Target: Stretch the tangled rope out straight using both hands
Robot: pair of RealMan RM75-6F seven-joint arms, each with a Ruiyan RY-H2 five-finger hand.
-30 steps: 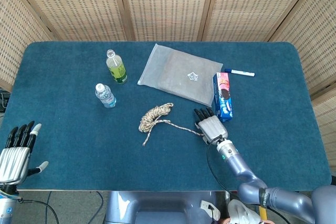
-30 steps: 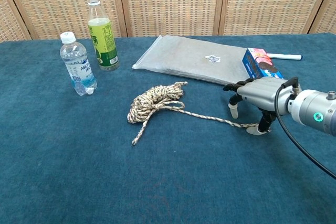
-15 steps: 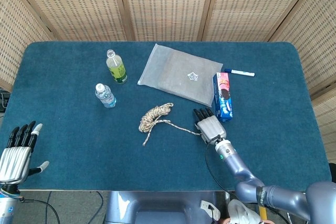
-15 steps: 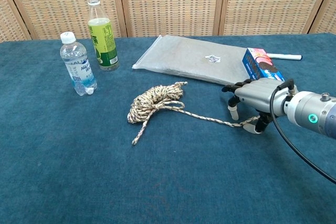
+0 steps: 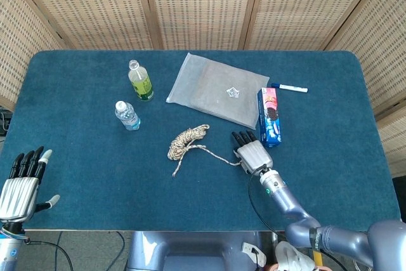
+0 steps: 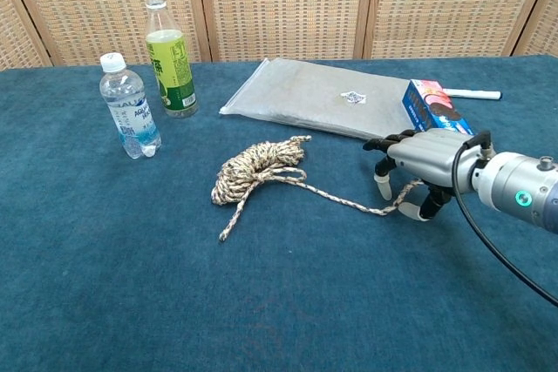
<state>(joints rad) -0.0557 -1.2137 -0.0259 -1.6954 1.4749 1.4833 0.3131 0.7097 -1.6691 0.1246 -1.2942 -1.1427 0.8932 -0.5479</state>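
The tangled rope (image 5: 185, 141) lies as a beige coiled bundle (image 6: 257, 167) in the middle of the blue table. One short tail points toward the front. A long strand runs right to my right hand (image 5: 252, 152). In the chest view that hand (image 6: 420, 159) arches palm-down over the strand's end, and the end curves up off the cloth between its thumb and curled fingers (image 6: 381, 186). My left hand (image 5: 22, 179) hovers at the table's front left corner with its fingers spread and nothing in it, far from the rope. The chest view does not show it.
A clear water bottle (image 6: 127, 106) and a green-drink bottle (image 6: 169, 58) stand at the back left. A grey plastic pouch (image 6: 318, 98) lies behind the rope. A snack box (image 6: 432, 104) sits just behind my right hand, with a marker (image 5: 289, 87) beyond it.
My right hand has shifted slightly left toward the bundle and its fingers are closing around the rope's end, lifting it off the cloth. The strand is now slacker. The left hand stayed put.
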